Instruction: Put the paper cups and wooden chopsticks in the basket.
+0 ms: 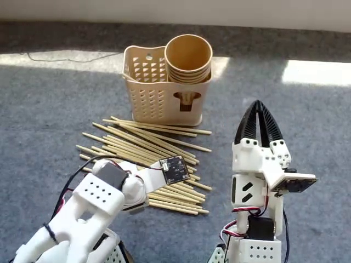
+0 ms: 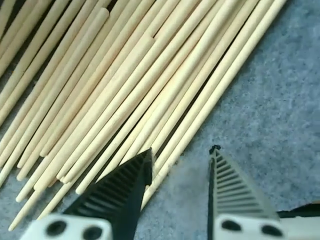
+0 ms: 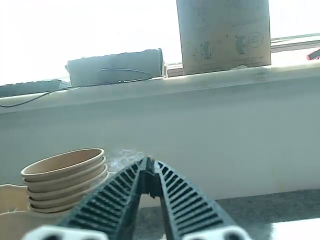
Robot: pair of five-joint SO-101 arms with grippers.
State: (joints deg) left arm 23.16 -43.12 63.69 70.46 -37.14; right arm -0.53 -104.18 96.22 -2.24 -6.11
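My left claw (image 2: 180,151) is released, its fingers spread with nothing gripped. It hangs low over the edge of the chopsticks (image 2: 115,85). One fingertip (image 2: 142,162) lies across the outermost sticks and the other sits over the bare grey mat (image 2: 280,100). Whether either tip touches anything I cannot tell. The pile runs out of my left wrist view on several sides, so the sticks cannot be counted there.

From the high view the chopsticks (image 1: 148,145) lie fanned on the mat (image 1: 55,109) in front of the basket (image 1: 145,90), only one of them in it. My left wrist and its camera board (image 1: 174,170) cover part of the pile and hide that claw's fingers.

My right claw (image 1: 258,107) is clenched on nothing. It is raised off the mat beside the basket and points at the far wall.

The cups (image 1: 188,57) stand nested in the basket's end nearest my right arm, rims above its wall. Their lower parts are hidden, apart from a glimpse through the handle slot. In my right wrist view my clenched claw (image 3: 149,162) cuts off part of the cups (image 3: 65,177).
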